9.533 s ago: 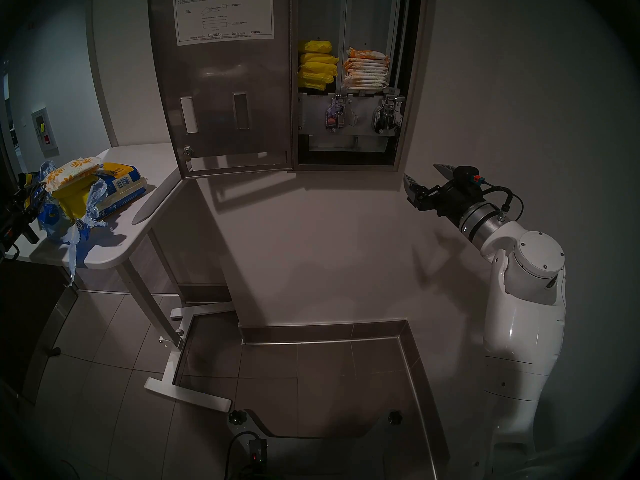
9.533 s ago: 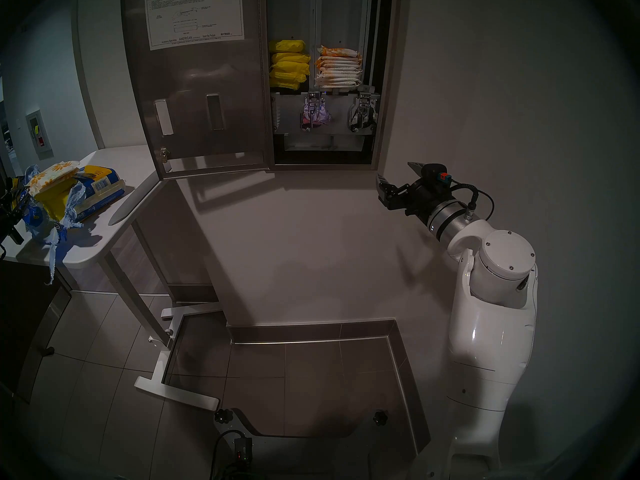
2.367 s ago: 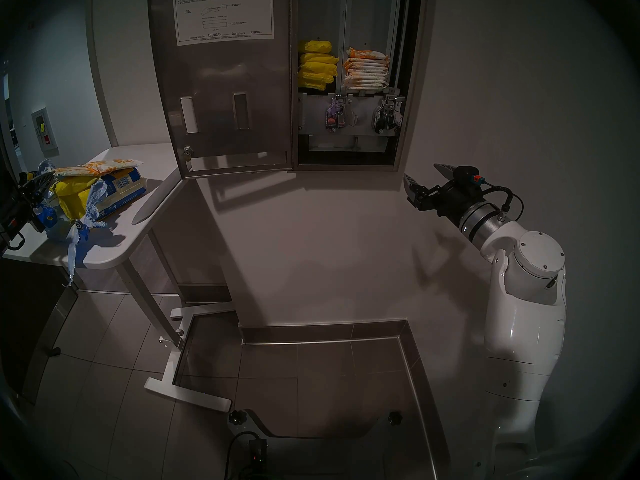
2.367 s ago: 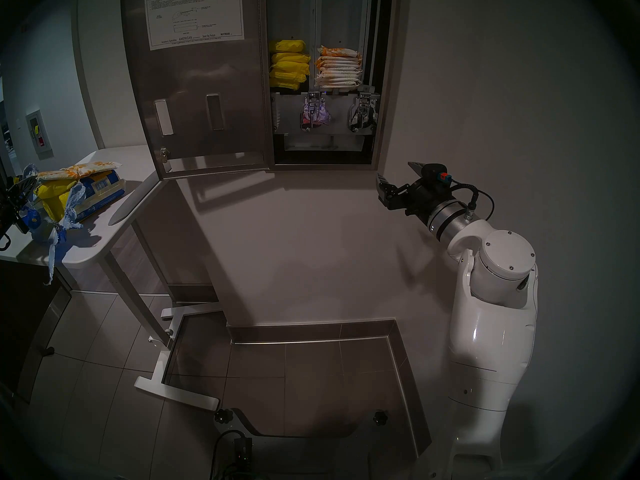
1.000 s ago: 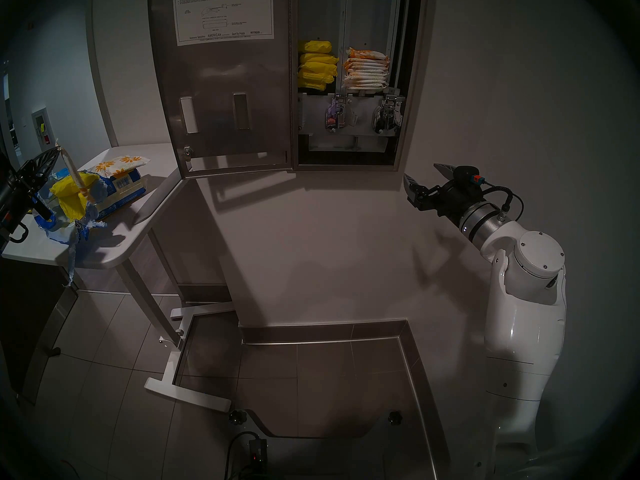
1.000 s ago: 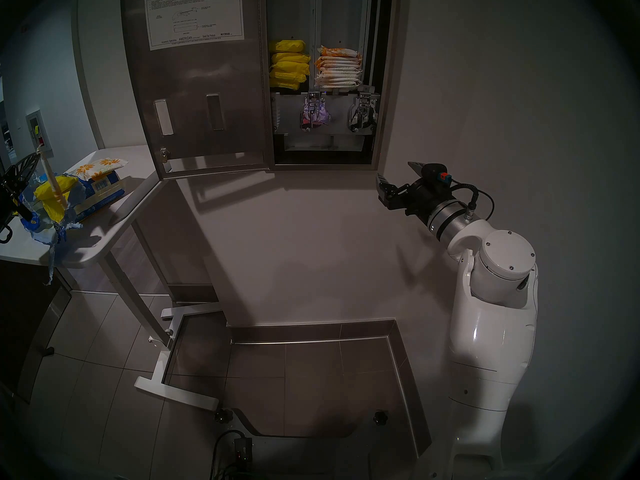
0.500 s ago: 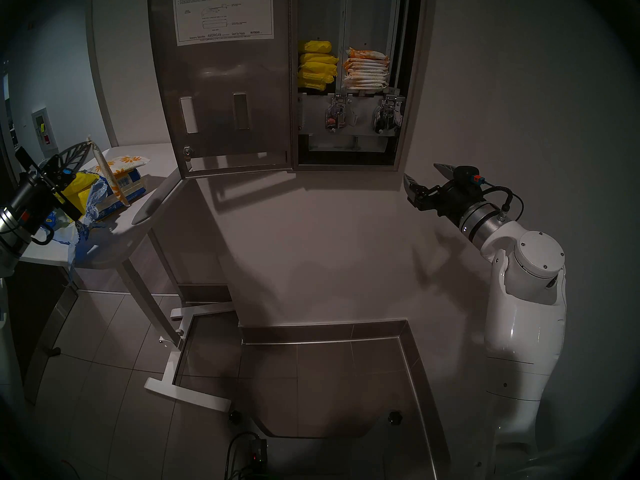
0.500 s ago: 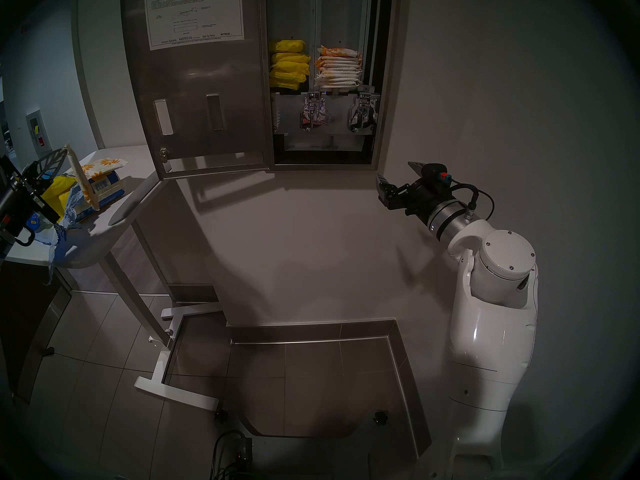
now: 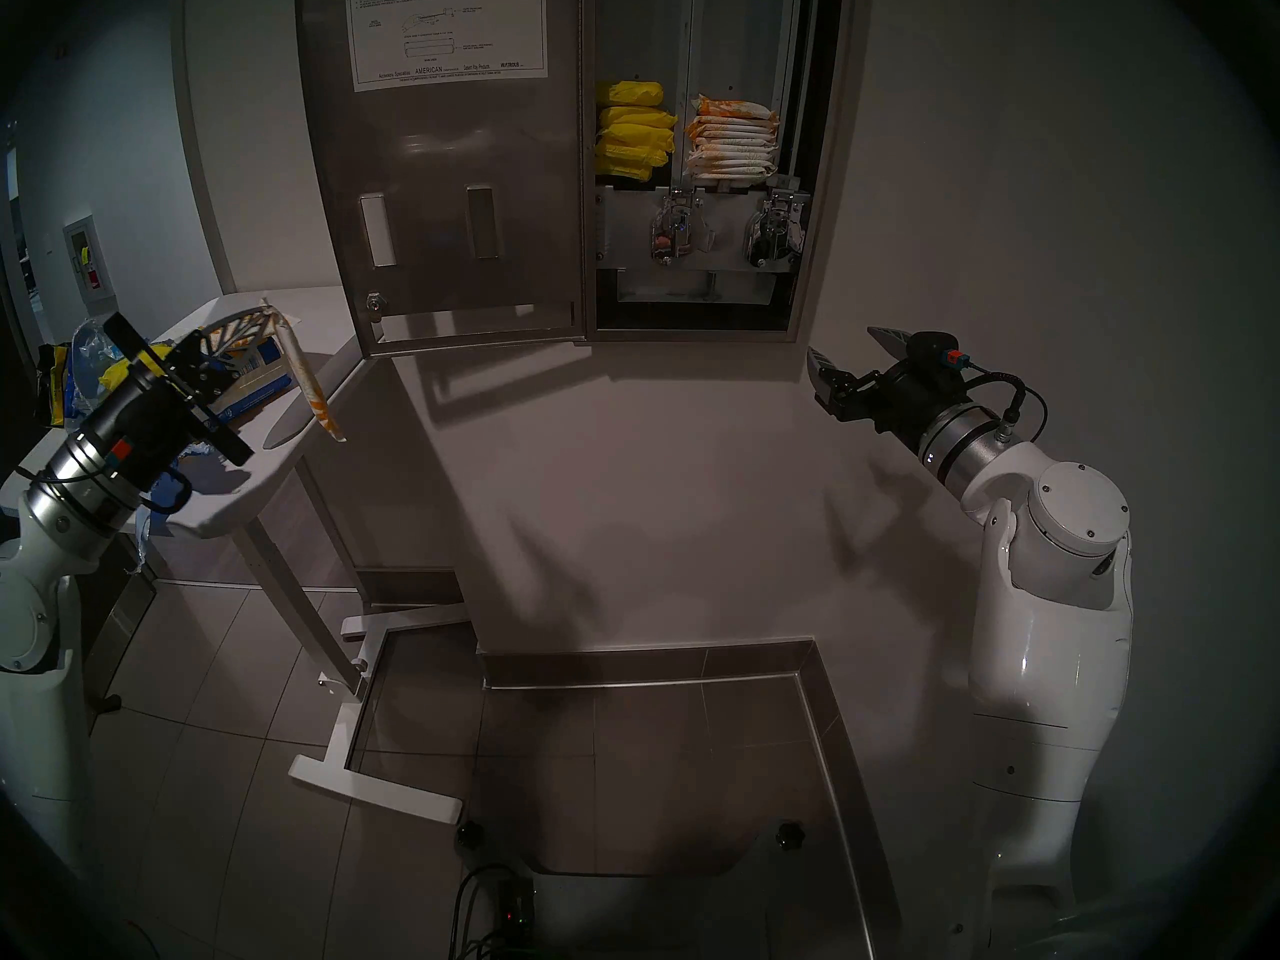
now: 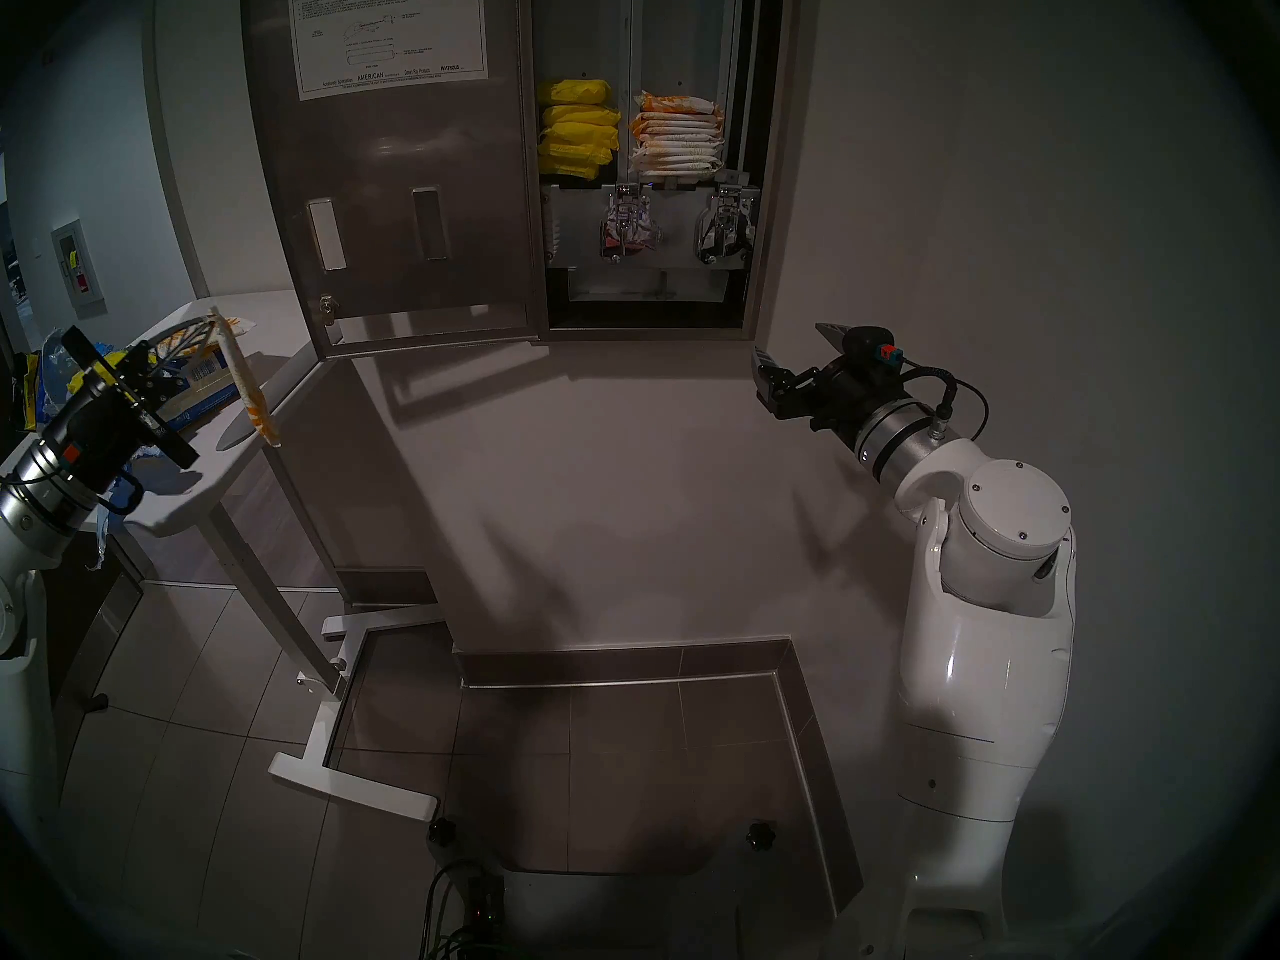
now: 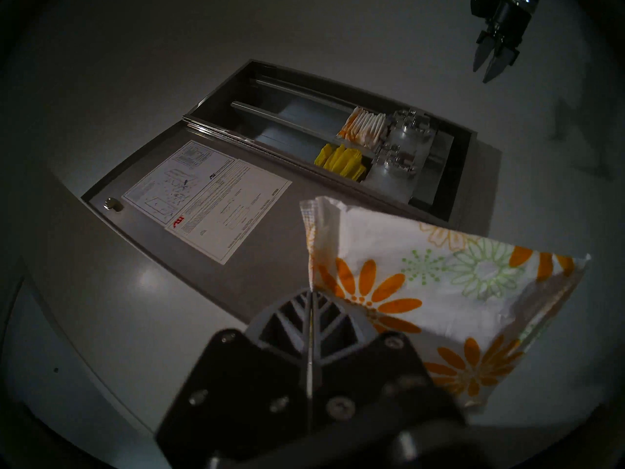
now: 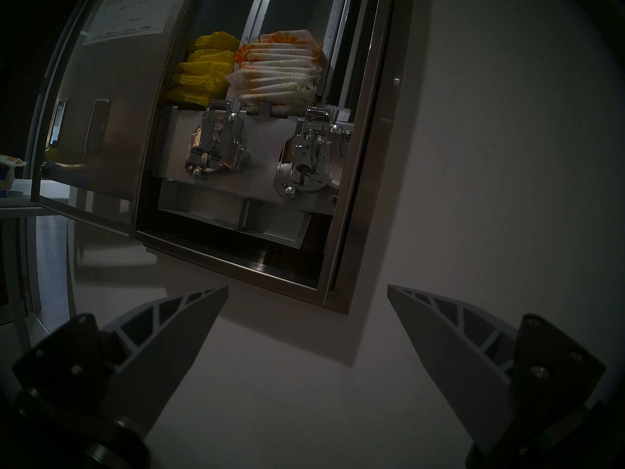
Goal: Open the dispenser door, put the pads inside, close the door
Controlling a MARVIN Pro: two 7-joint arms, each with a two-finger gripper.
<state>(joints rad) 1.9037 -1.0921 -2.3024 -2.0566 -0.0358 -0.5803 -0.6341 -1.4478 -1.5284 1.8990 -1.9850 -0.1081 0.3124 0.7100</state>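
With the dispenser door [image 9: 443,169] already swung wide to the left, its white instruction sheet [image 9: 447,23] facing the room, the first step looks done and the loading is under way. Inside the cabinet, the right-hand column holds a stack of daisy-print pads [image 9: 731,138], the left-hand one a stack of yellow packets [image 9: 634,131] – both sit above the chrome lever mechanisms [image 9: 727,235]. The left gripper [image 11: 310,290] has its fingers pressed together on the edge of one more daisy-print pad [image 11: 422,299], which hangs from the tips over the near corner of the white side table [image 9: 228,501], well short of the cabinet (from the head views it dangles edge-on, a thin strip). Another flowered packet seems to lie behind it on the blue-and-yellow bag [image 9: 256,383], though the gripper hides most of it. The right gripper [image 12: 307,302] waits below the cabinet's lower right corner, fingers spread apart and empty. By my reckoning, what remains is carrying this pad across to the right-hand column, fetching whatever is left on the table – and finally swinging the door shut.
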